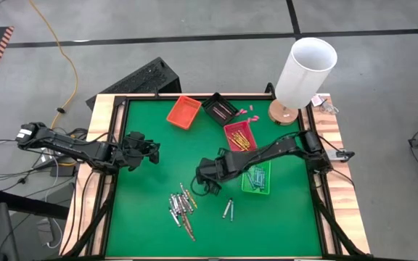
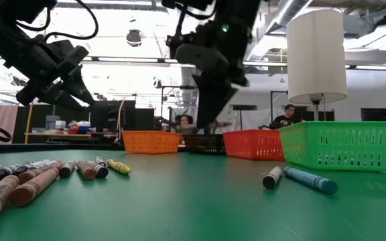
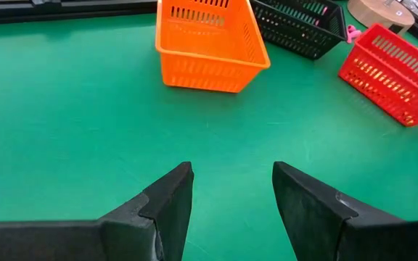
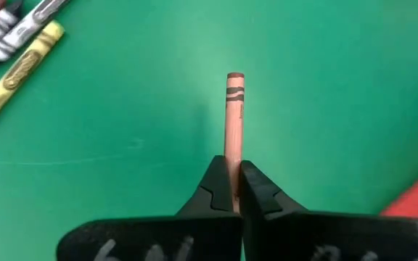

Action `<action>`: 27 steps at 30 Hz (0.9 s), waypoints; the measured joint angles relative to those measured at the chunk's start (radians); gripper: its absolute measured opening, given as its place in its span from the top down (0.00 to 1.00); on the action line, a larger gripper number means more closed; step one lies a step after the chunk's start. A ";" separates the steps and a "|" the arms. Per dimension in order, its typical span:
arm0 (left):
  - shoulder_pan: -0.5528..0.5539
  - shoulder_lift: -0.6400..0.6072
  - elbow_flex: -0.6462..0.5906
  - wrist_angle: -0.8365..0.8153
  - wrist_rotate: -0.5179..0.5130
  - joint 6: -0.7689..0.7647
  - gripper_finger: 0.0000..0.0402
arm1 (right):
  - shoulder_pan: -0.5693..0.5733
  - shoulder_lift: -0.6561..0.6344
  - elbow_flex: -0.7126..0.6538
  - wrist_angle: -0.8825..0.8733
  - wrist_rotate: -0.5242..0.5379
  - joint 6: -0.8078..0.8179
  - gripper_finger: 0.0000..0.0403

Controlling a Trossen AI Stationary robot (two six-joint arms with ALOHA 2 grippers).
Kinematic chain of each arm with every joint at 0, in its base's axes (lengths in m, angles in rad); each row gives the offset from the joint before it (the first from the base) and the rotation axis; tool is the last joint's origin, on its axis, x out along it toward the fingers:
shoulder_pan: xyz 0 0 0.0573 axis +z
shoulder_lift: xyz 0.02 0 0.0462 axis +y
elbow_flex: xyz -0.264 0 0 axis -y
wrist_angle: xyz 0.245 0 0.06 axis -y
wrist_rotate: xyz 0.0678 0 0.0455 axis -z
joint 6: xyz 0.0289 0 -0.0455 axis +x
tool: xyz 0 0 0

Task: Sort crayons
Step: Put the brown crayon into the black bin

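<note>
Fingers of the right gripper (image 4: 234, 181) pinch a brown-red crayon (image 4: 234, 116) by one end, presumably for sorting, while the left gripper (image 3: 231, 196) hangs spread.

open green felt (image 1: 151, 217) lies left of the crayon pile (image 1: 181, 210); four baskets (image 1: 231, 134) stretch from the far side toward the right.

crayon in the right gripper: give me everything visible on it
The brown-red crayon is a thin stick in a paper-looking wrapper with dark bands near its flat far end. It is pinched at its near end between the fingers of the right gripper, which is shut on it, and juts straight forward past the fingertips over the green mat. Nothing else touches its visible part. It is lifted clear of the mat.
</note>
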 joint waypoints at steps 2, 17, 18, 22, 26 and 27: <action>0.000 0.000 0.000 -0.004 0.000 0.006 0.55 | -0.027 -0.001 0.036 -0.039 0.001 -0.041 0.99; 0.000 0.000 0.000 -0.045 -0.005 0.026 0.55 | -0.273 -0.003 0.178 -0.127 0.009 -0.328 0.99; 0.000 0.000 0.000 -0.045 -0.005 0.020 0.55 | -0.291 -0.003 0.179 -0.127 0.009 -0.347 0.99; 0.000 0.000 0.000 -0.045 -0.024 0.018 0.55 | -0.376 -0.003 0.184 -0.108 0.014 -0.428 0.99; 0.000 0.000 0.000 -0.044 -0.063 -0.001 0.55 | -0.479 -0.003 0.184 -0.044 0.026 -0.488 0.99; 0.000 0.000 0.000 -0.044 -0.072 -0.008 0.55 | -0.506 -0.003 0.184 -0.025 0.026 -0.494 0.99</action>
